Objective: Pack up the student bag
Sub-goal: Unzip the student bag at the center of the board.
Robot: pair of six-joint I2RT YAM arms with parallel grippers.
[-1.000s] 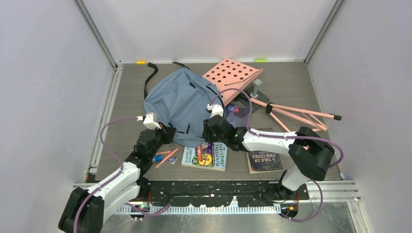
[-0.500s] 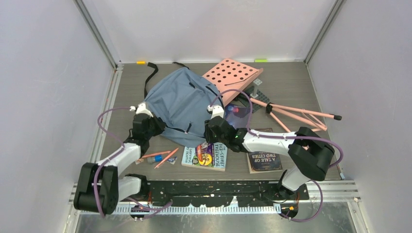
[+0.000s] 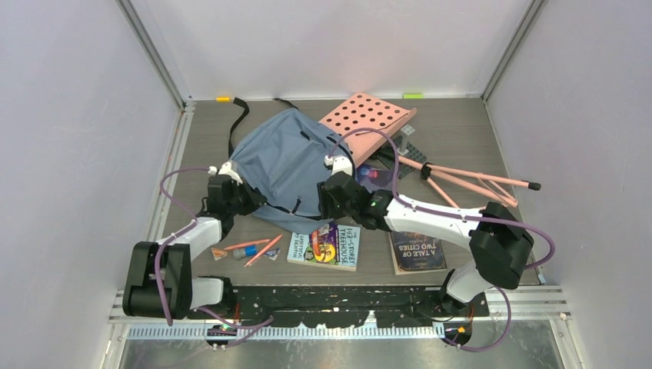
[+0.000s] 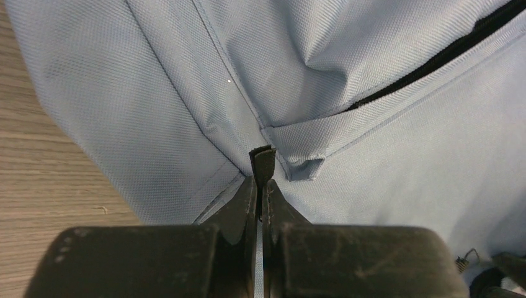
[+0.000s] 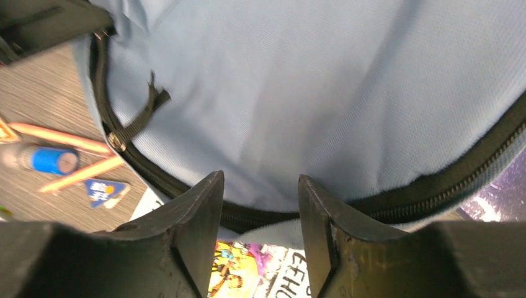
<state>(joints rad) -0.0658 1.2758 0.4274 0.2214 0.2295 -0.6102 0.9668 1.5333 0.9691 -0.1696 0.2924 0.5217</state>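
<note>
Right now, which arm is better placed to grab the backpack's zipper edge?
Right. The right gripper is open, straddling the black zipper edging of the backpack. The left gripper is shut, already pinching fabric at the bag's side.

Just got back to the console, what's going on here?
The left tool is shut on a pinch of fabric at the left side of the student bag. The right tool is open at its black zipper edge. A colourful book, a dark book and pencils lie on the table outside it.
</note>
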